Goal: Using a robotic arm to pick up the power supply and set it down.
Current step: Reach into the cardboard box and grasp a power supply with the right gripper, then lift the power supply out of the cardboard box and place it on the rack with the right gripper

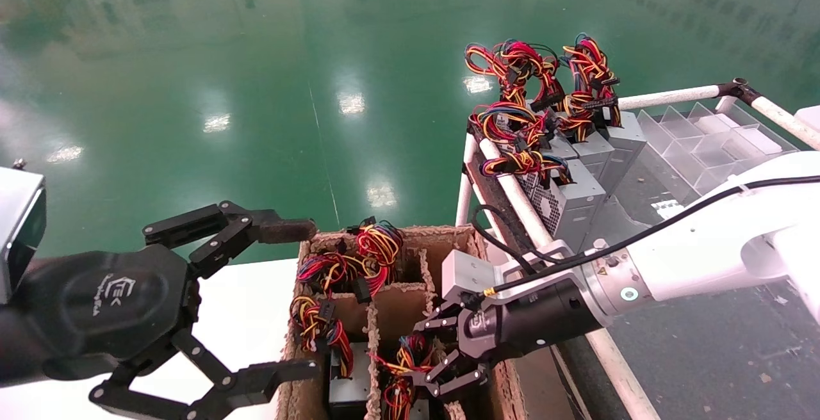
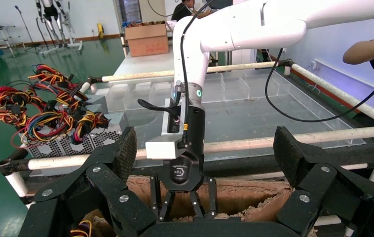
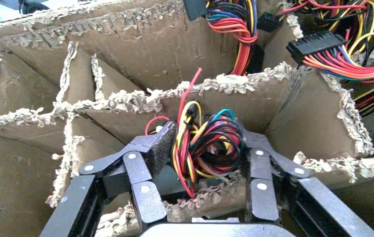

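Note:
My right gripper (image 1: 428, 359) reaches down into a compartment of the torn cardboard box (image 1: 448, 235). Its fingers are closing from both sides on the red, yellow and black wire bundle of a power supply (image 3: 207, 145), but it is not yet shut on the wires. That bundle shows in the head view just below the fingers (image 1: 402, 359). The supply's metal body is mostly hidden in the compartment. My left gripper (image 1: 298, 298) hangs wide open beside the box's left wall, holding nothing. The left wrist view shows the right arm's black wrist (image 2: 187, 163) dipping into the box.
Other power supplies (image 1: 576, 196) with wire bundles stand in a row on the rack behind a white tube rail (image 1: 519, 209). More supplies with wires (image 1: 349, 266) fill neighbouring box compartments. A clear divided tray (image 1: 705, 138) lies farther right. A person's arm (image 2: 372, 49) shows beyond the rack.

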